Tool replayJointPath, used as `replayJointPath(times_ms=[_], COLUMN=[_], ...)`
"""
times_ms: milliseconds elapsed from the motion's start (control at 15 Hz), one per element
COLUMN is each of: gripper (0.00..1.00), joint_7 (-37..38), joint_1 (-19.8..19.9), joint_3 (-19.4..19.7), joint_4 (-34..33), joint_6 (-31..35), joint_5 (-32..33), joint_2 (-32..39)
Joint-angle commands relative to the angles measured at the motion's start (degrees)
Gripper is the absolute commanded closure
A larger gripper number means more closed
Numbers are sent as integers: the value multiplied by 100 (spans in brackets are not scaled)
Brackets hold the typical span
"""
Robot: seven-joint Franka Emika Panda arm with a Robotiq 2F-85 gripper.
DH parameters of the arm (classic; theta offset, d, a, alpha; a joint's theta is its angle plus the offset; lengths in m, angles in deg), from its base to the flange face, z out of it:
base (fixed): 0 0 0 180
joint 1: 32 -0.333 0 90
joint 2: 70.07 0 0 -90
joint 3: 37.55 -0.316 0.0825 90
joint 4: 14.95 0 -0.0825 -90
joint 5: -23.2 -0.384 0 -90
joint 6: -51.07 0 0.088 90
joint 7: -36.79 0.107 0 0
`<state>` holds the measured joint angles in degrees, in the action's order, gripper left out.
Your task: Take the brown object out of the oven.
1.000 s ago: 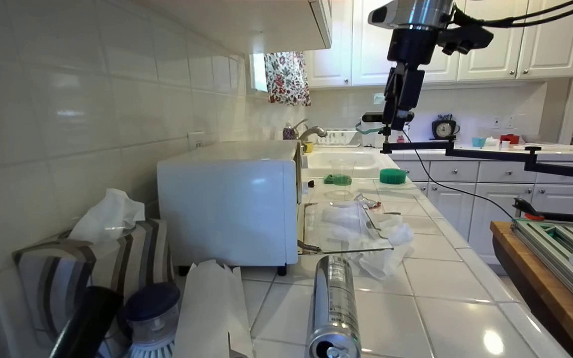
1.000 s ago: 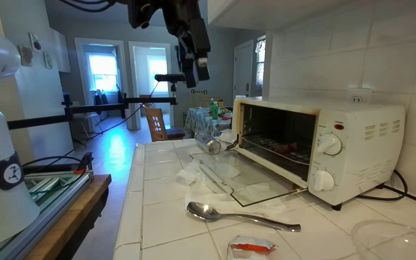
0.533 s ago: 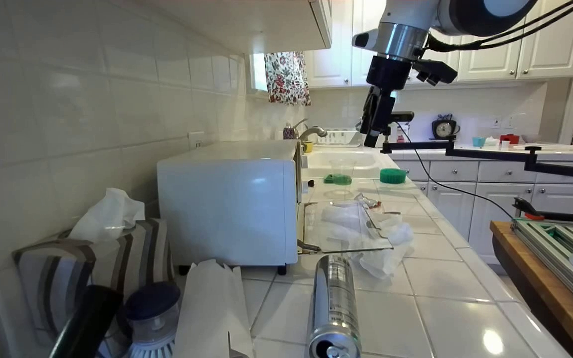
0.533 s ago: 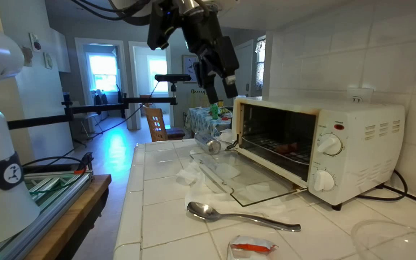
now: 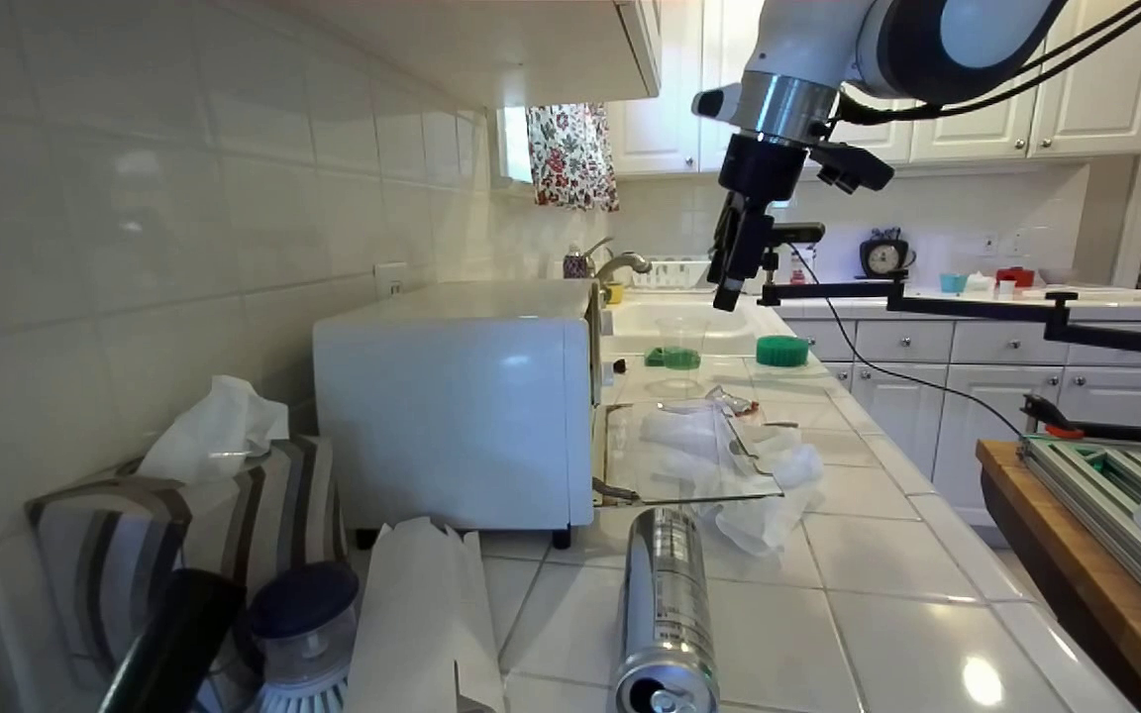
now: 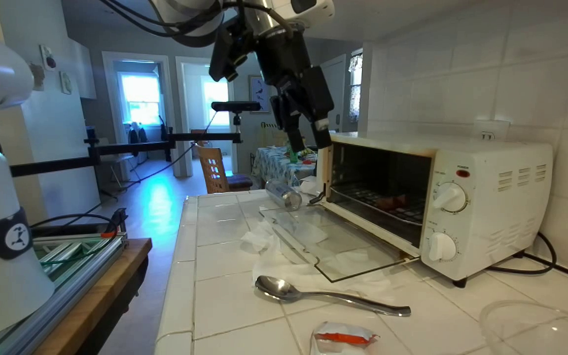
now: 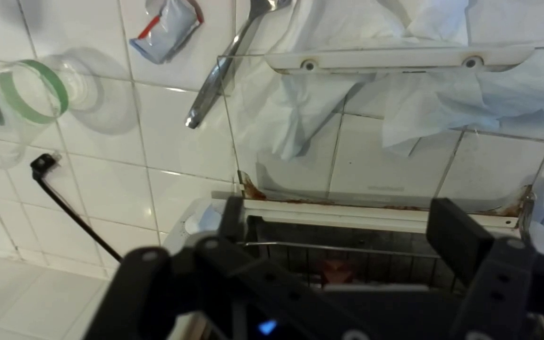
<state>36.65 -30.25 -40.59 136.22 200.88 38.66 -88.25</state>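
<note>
Black fingers (image 6: 322,138), spread apart, sit nearer the white toaster oven (image 6: 506,212)

The brown object (image 6: 391,202) lies on the metal wire rack (image 6: 411,216) inside the oven, which stands along the back edge of the white-tiled counter (image 6: 225,296); the object's exact shape is too dim to tell. The oven's clear glass door (image 6: 348,236) is folded down, reaching toward the counter's long front edge.

Compared with half a second ago, the fingers are slightly lower and closer to the back edge in both exterior views; against a full second ago the drop is greater. In an exterior view one fingertip now covers part of the oven's upper corner. The fingers stand well apart, and in the wrist view the brown object shows through the gap between them.

The other things lie as before. Crumpled white paper towels (image 6: 259,240) spread under and beside the door. A shiny steel spoon (image 6: 333,296) rests near the door's corner, bowl toward the front edge, handle toward the back edge. Beyond the spoon from the door is a silver wrapper with an orange-red strip (image 6: 343,338). A silver metal can (image 5: 670,594) lies on its side near the counter's short end edge. A round green plastic lid (image 5: 781,351) sits close to the front edge, well apart from the can.
</note>
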Motion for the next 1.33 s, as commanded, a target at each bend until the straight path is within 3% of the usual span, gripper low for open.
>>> replayJointPath(times_ms=[0, 733, 1267], gripper=[0, 0, 0], joint_7=[39, 311, 146], joint_1=[60, 192, 141], joint_3=[-1, 1, 65], joint_4=[-2, -509, -1013], joint_6=[247, 2461, 3287], joint_5=[71, 534, 362], joint_2=[175, 1929, 2815])
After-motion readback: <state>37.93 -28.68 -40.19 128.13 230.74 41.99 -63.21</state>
